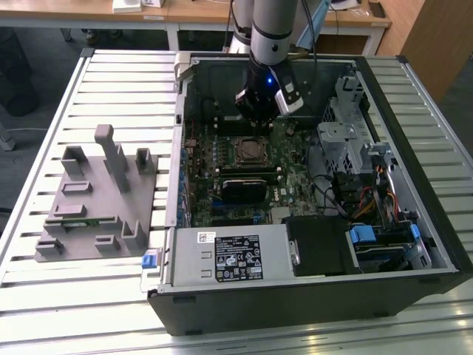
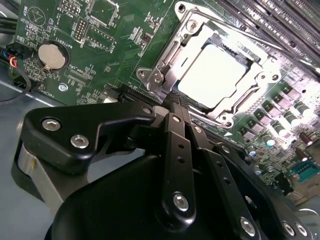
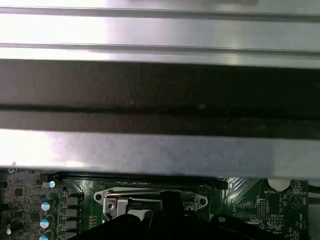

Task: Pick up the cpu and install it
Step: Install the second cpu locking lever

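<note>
One arm reaches down into the open computer case (image 1: 414,214) lying on its side on the slatted metal table (image 1: 44,296), and its gripper (image 1: 260,122) hangs just above the green motherboard (image 1: 199,185). The cpu (image 2: 212,75) is already sitting in its socket (image 2: 165,65) — a pale silver square, bright under the light, framed by the metal retention bracket all round it. In the second wrist view the black fingers (image 2: 176,107) come together to a narrow tip right at the near edge of the socket frame, pressed shut with nothing between them. In the exterior view the cpu (image 1: 247,150) lies directly below the gripper, beside the black block (image 1: 244,188) further down the board. Off to the exterior view's left, close beside the case, a grey fixture tray (image 1: 96,200) rests on the table — a long green memory stick (image 1: 81,220) lies in one of its slots.
</note>
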{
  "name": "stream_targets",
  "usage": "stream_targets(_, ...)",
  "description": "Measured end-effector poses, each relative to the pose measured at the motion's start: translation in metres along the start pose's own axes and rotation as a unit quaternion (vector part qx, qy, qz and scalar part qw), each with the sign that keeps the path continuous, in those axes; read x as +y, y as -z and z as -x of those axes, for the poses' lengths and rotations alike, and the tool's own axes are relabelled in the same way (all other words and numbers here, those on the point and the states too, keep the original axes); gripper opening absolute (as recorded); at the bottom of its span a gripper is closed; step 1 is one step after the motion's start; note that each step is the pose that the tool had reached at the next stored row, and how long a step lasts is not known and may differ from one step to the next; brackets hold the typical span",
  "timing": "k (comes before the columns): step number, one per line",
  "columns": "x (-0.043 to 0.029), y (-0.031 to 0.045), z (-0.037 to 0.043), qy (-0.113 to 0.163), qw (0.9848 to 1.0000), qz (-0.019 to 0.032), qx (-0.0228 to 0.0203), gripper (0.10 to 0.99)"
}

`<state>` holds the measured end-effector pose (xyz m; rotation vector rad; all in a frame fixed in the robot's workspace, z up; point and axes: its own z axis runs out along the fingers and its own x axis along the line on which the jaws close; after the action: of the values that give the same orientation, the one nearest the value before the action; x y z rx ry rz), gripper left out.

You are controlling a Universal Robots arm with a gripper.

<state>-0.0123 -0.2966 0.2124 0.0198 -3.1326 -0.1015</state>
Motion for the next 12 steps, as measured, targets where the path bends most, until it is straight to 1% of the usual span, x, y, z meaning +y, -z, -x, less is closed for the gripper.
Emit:
stream_targets(4, -0.0031, 0.0002, 0.0, 0.0, 1.0, 0.0, 0.0, 0.106)
stream_targets(5, -0.0053, 0.0004, -0.0001, 0.0, 1.0, 0.0, 0.0, 0.106)
stream_targets(12, -0.0122, 0.0008, -0.0001, 0.0, 1.0, 0.0, 0.0, 0.106)
